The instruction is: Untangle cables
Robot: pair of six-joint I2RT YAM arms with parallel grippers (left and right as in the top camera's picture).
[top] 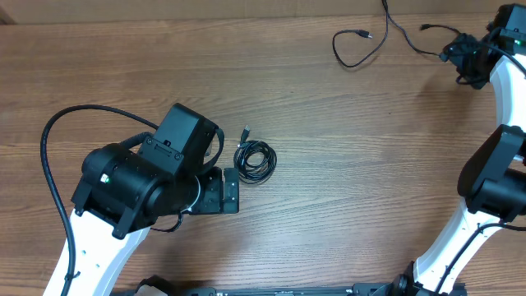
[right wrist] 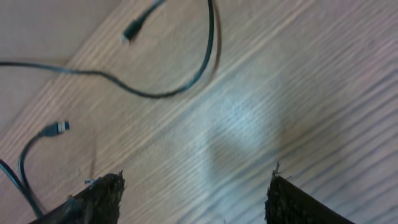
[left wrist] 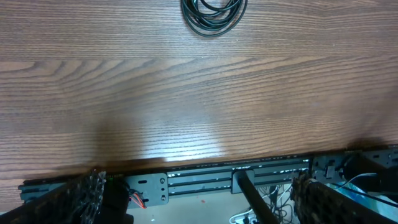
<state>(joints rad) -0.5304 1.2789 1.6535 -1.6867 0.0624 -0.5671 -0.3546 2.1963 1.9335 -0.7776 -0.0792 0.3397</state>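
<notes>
**A:** What fills most of the view?

**B:** The brown wood-grain table [top: 329, 214]. After that come the two arms. The left arm [top: 131, 185] is a big black-and-white bulk at the near left, and the right arm [top: 493, 173] runs up the right edge.

**A:** And the claws?

**B:** The left gripper [left wrist: 199, 186] has its jaws spread as wide as they go. Only bare wood and the table's near edge show between them, so it holds nothing. The right gripper [right wrist: 196, 186] also has its fingers [right wrist: 102, 196] apart over bare wood, with nothing in its grasp.

**A:** Where are the cables?

**B:** They are thin, black and slightly glossy. The coiled cable [top: 256, 161] is wound into a small tight ring near the middle of the table, just beside the left arm's claw. They do not touch. A short tail leaves the ring toward the far side and ends in a small plug [top: 246, 131].

**A:** The others?

**B:** They are in the far right corner. The looped cable [top: 349, 64] lies in an open curl. The long cord [top: 408, 43] runs from the far edge toward the right arm's claw. The right wrist view shows a curving cord and two small connectors, one of them a silver-tipped connector [right wrist: 57, 127].
</notes>
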